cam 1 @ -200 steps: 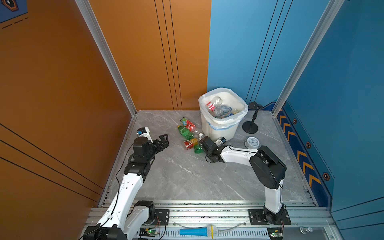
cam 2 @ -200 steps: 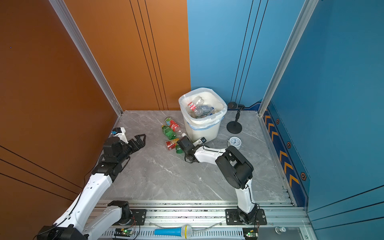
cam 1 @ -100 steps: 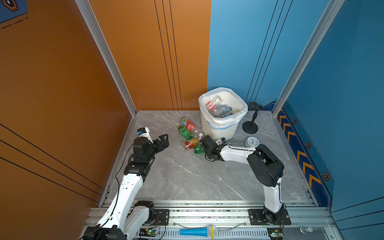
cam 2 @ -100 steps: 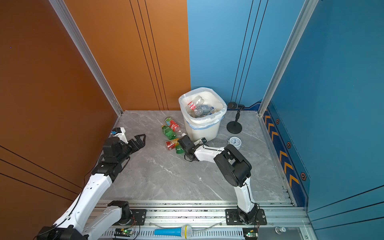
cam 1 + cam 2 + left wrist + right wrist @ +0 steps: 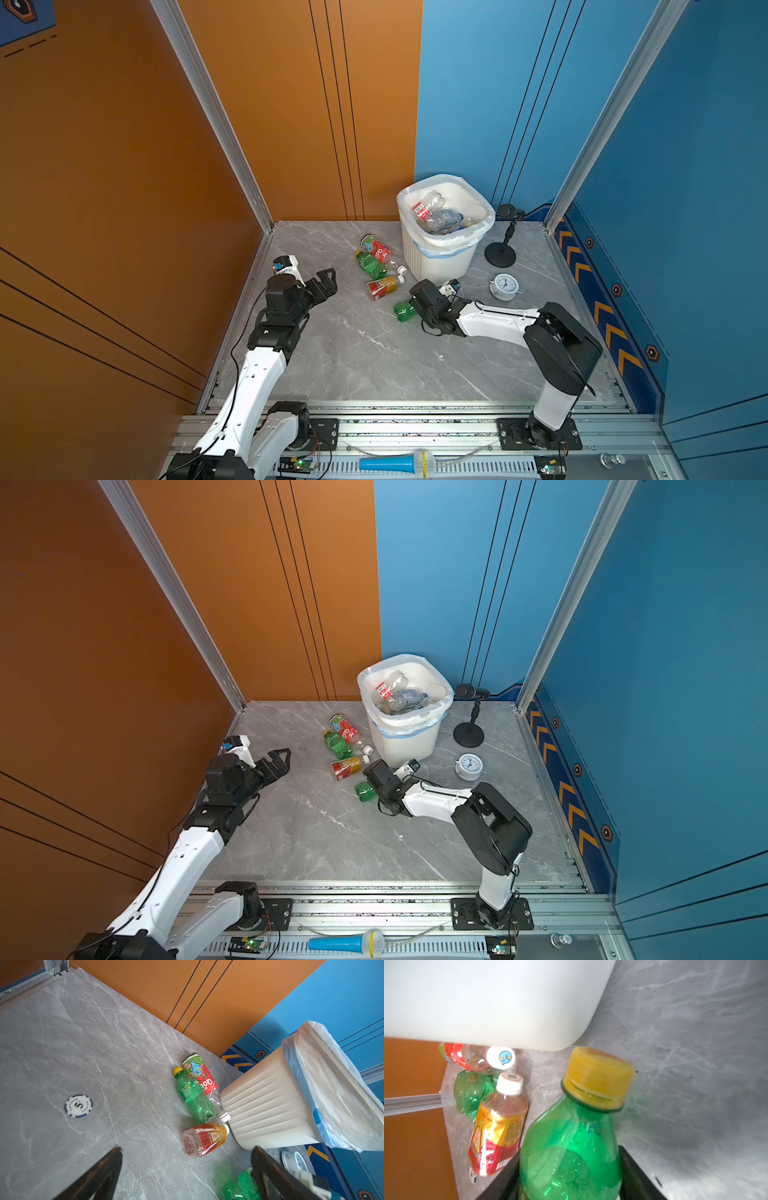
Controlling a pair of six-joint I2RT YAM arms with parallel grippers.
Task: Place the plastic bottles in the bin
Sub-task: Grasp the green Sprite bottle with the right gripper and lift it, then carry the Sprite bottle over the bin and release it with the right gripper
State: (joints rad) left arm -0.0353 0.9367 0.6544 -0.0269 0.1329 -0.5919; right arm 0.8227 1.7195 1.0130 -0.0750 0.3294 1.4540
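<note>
My right gripper (image 5: 417, 306) (image 5: 569, 1165) is shut on a green bottle with a yellow cap (image 5: 402, 311) (image 5: 365, 792) (image 5: 571, 1142), low over the floor in front of the bin (image 5: 440, 259) (image 5: 405, 742). The black fingers (image 5: 631, 1167) press both of its sides. Three more plastic bottles lie left of the bin: a red cartoon-labelled one (image 5: 376, 249) (image 5: 199, 1072), a green one (image 5: 369, 265) (image 5: 193, 1097) and a red-and-yellow-labelled one (image 5: 381, 287) (image 5: 204, 1139). Several bottles (image 5: 436, 214) lie inside the bin. My left gripper (image 5: 326, 283) (image 5: 279, 761) (image 5: 187, 1149) hangs open and empty, left of the bottles.
A black microphone stand (image 5: 500, 253) and a white alarm clock (image 5: 504, 286) stand right of the bin. A poker chip (image 5: 78, 1105) lies on the grey floor by the left gripper. A blue microphone (image 5: 395, 462) rests on the front rail. Walls close three sides.
The right gripper's jaws have closed from wide open onto the green bottle, which has shifted slightly toward the front. The left arm has not moved.
</note>
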